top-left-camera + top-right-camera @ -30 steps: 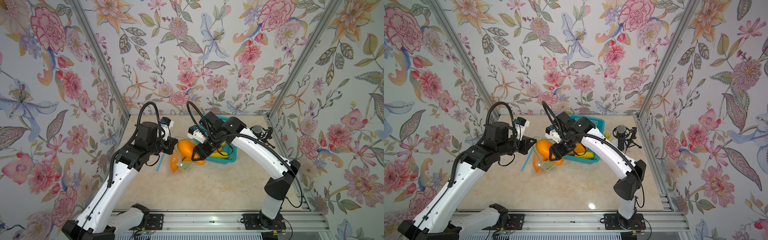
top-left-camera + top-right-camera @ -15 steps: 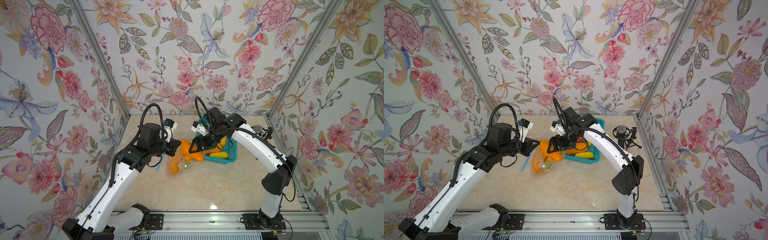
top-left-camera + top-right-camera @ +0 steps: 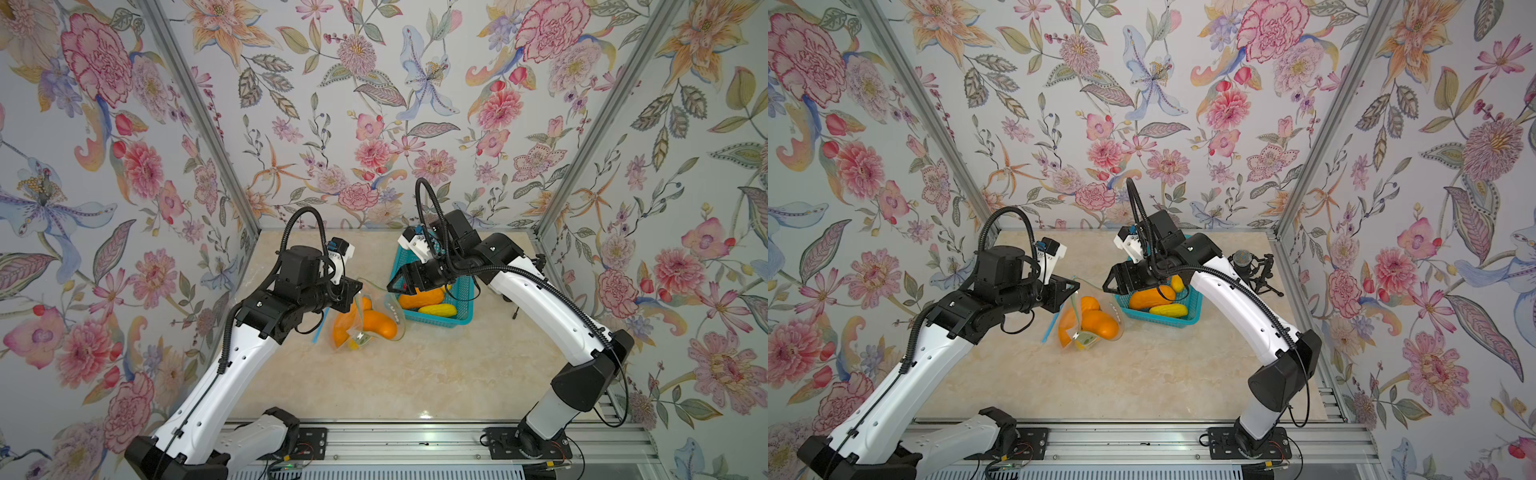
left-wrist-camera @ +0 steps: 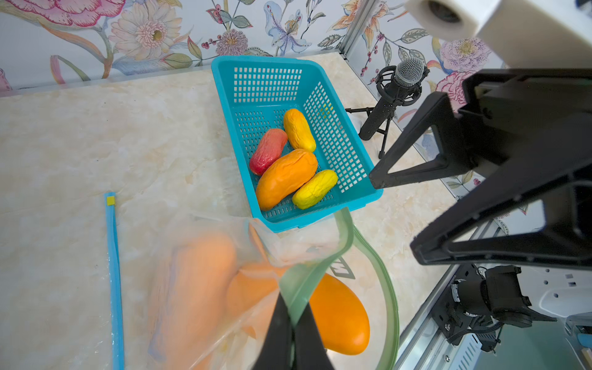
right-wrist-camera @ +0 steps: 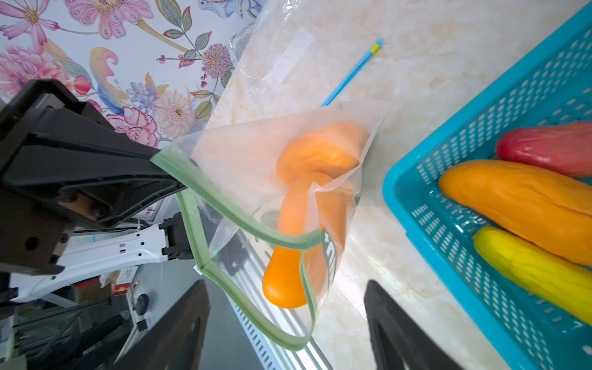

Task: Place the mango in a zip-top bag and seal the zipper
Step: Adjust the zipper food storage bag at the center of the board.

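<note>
While left end effector pinches bag, elbow bends.

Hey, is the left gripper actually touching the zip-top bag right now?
Touching. The left wrist view shows the left gripper shut on the zip-top bag, with the bag's green zipper rim pinched between both fingers.

A pale marble-patterned counter carries a turquoise perforated plastic basket. Just beside it stands a black microphone with a silver mesh head on a small tripod. A flat clear bag with a blue strip lies apart.
</note>
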